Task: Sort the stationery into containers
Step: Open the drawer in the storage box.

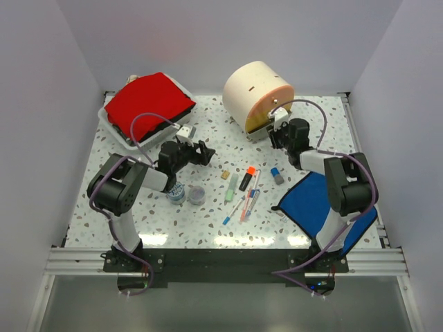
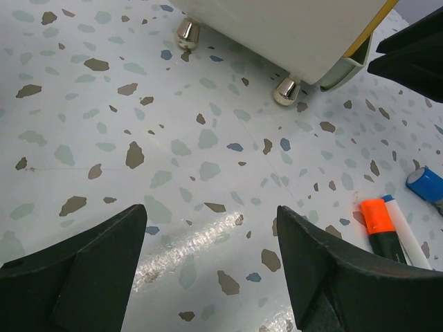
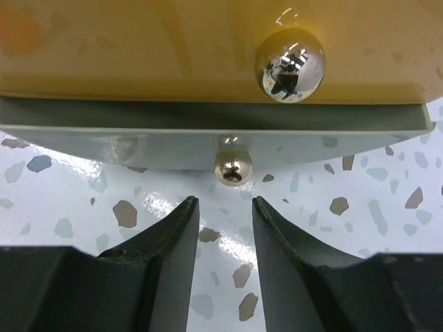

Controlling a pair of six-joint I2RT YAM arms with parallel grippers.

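The cream drum (image 1: pixel 257 90) stands at the back centre, and the white case with a red top (image 1: pixel 149 104) at the back left. My left gripper (image 1: pixel 202 152) is open and empty above bare table (image 2: pixel 211 228), with the drum's underside (image 2: pixel 277 34) ahead. My right gripper (image 1: pixel 277 129) is at the drum's front. Its jaws (image 3: pixel 225 204) are narrowly open, just short of a small knob (image 3: pixel 233 168) on a pale drawer under the yellow drawer (image 3: pixel 173 48). The highlighter (image 1: pixel 247 178), green marker (image 1: pixel 232 195), pens (image 1: pixel 243 207), tan cube (image 1: pixel 225 176), stub (image 1: pixel 277 175) and small round tubs lie mid-table.
A flat blue cloth (image 1: pixel 325 207) lies at the front right, under my right arm. The drum stands on small metal feet (image 2: pixel 286 91). The highlighter (image 2: pixel 379 228) and stub (image 2: pixel 426 185) lie to the right of my left gripper. White walls close in the table.
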